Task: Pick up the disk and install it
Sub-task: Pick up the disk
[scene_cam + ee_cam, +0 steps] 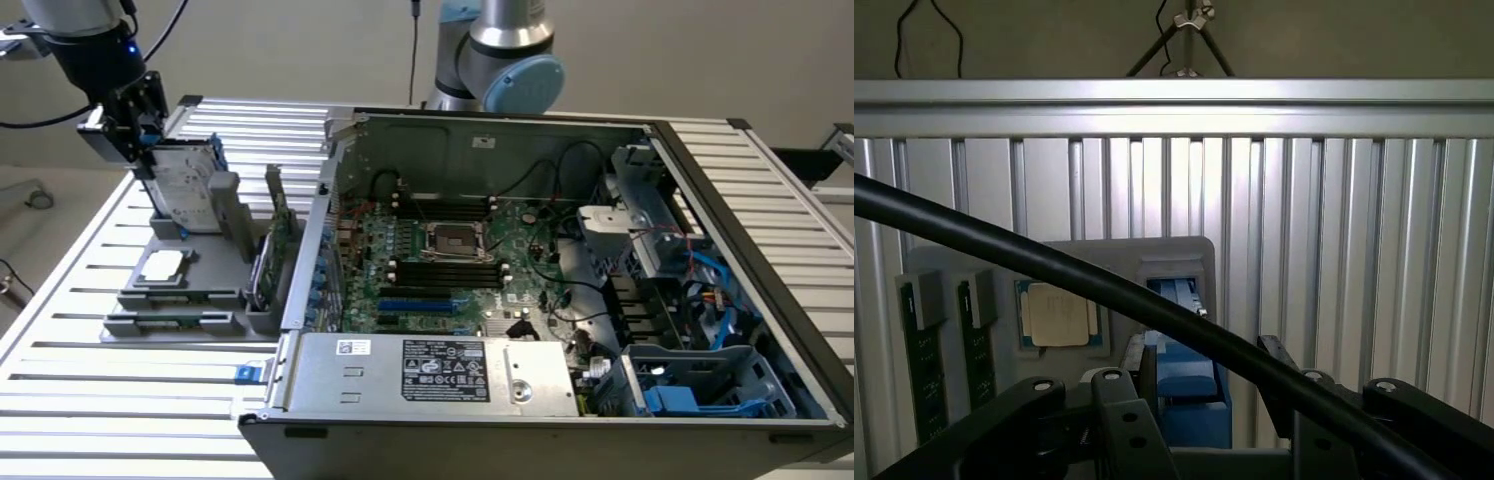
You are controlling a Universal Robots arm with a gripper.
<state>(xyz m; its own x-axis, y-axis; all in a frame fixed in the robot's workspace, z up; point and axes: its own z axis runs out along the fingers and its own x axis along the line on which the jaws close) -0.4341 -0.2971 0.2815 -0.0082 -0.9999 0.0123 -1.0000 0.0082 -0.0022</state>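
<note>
The disk point(187, 186), silver-grey in a blue carrier, stands upright in a slot of the grey fixture point(171, 322) at the exterior view's left, on the slatted table. My gripper point(139, 140) is at the disk's top edge. In the wrist view the disk point(1190, 396) shows edge-on as a blue strip, and the gripper point(1210, 362) straddles it. One finger point(1146, 366) is close beside the blue edge, and a strip of table shows between the carrier and the other finger point(1274, 356). The jaws stand open around the disk.
The open computer case point(747, 230) lies to the exterior view's right of the fixture, with motherboard point(454, 260) and blue drive cages point(701, 385). The fixture also holds a square silver chip point(163, 266) and an upright green card point(276, 250). A black cable point(1004, 250) crosses the wrist view.
</note>
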